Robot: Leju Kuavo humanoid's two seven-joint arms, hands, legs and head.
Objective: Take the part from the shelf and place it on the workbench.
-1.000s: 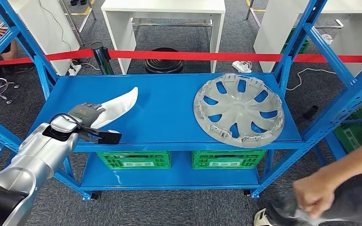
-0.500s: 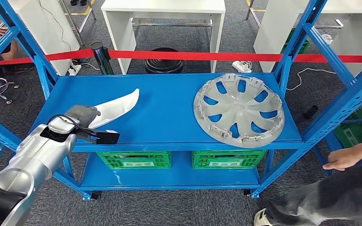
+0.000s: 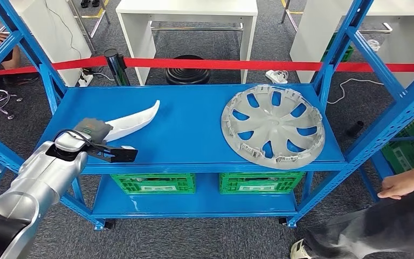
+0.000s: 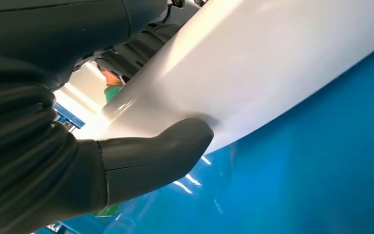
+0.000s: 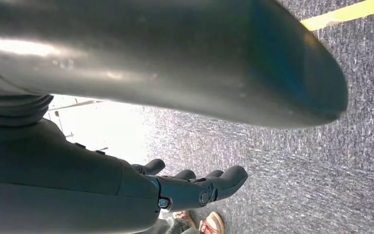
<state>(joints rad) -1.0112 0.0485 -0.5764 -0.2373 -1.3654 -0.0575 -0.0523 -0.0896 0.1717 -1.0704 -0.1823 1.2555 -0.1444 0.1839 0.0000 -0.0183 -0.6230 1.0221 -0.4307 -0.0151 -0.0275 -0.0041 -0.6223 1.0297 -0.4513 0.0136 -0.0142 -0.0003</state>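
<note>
Head cam: high on the body, looking forward and down over the whole shelf (image 3: 194, 127), mid range, left arm coming in from lower left. Left wrist cam: right behind the left hand (image 4: 141, 161), very close, grazing along the shelf surface and the white part (image 4: 272, 63); shares that part (image 3: 132, 120) and the shelf's near-left corner with head cam. Right wrist cam: beside the hanging right hand (image 5: 195, 187), facing down at the carpet (image 5: 321, 170), no overlap with the others
</note>
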